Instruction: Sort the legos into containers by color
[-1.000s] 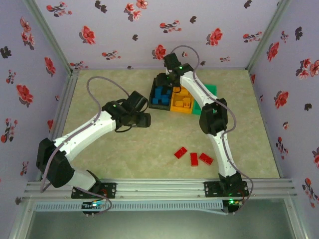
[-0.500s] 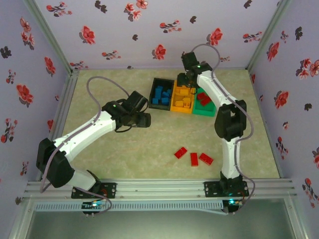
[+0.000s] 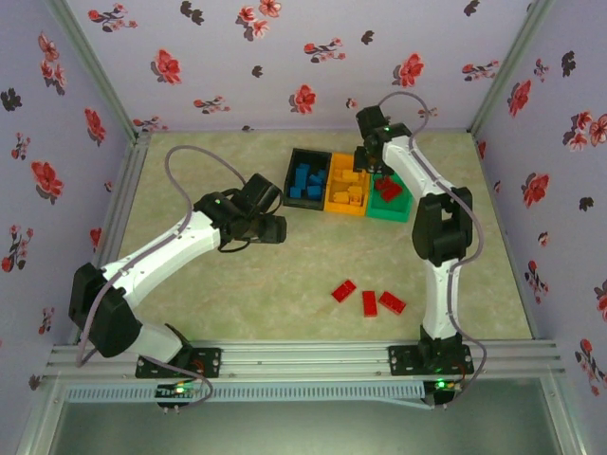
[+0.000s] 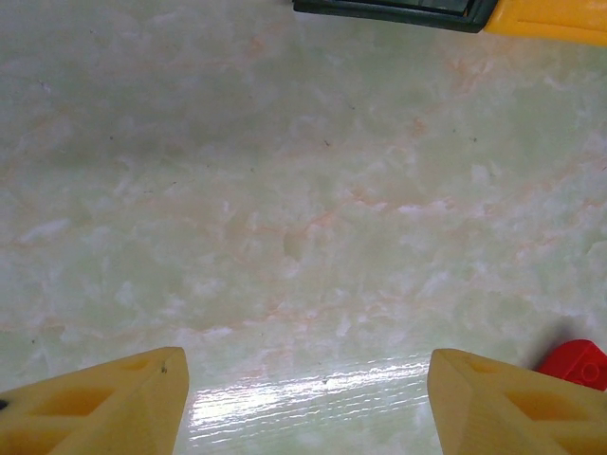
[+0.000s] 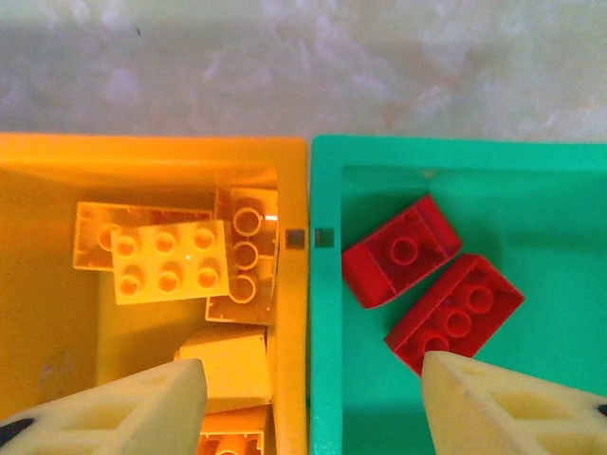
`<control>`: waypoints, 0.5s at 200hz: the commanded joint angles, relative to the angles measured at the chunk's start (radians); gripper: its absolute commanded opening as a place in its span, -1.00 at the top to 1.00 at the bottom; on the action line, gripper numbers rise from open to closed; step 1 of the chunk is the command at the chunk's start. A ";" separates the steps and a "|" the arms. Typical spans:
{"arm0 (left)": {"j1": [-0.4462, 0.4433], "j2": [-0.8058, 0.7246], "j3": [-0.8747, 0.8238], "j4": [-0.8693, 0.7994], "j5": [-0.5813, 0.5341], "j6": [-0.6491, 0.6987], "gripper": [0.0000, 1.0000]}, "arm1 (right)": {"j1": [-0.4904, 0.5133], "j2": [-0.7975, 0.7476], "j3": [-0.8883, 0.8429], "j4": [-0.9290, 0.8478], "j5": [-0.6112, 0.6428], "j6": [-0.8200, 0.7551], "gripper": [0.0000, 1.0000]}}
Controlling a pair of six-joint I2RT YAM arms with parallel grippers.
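Toward the back of the bench [image 3: 237,284], at its middle, three joined bins stand in a row. The black bin [image 3: 294,167] on the left holds blue bricks [image 3: 305,178]. The orange bin [image 5: 57,190] in the middle holds a heap of yellow bricks [image 5: 171,261]. The green bin [image 5: 560,190] on the right holds two red bricks [image 5: 455,308] lying side by side, undersides up.

The right tool [image 5: 308,365] hangs above the shared wall of the orange and green bins, its fingers [image 5: 114,408] spread apart with nothing between them. The left tool [image 4: 305,360] hovers low over bare bench just in front of the black bin; it too is spread and empty.

Three loose red bricks [image 3: 369,302] lie near one another on the bench, well in front of the bins and nearer the right arm's base.
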 commanded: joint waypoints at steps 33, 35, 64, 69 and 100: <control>-0.006 -0.011 0.006 -0.033 -0.026 0.009 -0.36 | -0.021 0.043 -0.052 -0.011 -0.038 0.022 -0.10; -0.006 -0.011 0.005 -0.033 -0.026 0.009 -0.36 | -0.021 0.045 -0.054 -0.009 -0.042 0.020 -0.09; -0.006 -0.009 0.009 -0.036 -0.030 0.013 -0.36 | -0.022 0.051 -0.075 0.002 -0.092 -0.003 0.16; -0.007 -0.008 0.009 -0.036 -0.030 0.013 -0.36 | -0.022 0.052 -0.076 0.003 -0.100 -0.008 0.20; -0.006 -0.007 0.008 -0.037 -0.031 0.013 -0.35 | -0.022 0.038 -0.111 0.037 -0.161 -0.037 0.38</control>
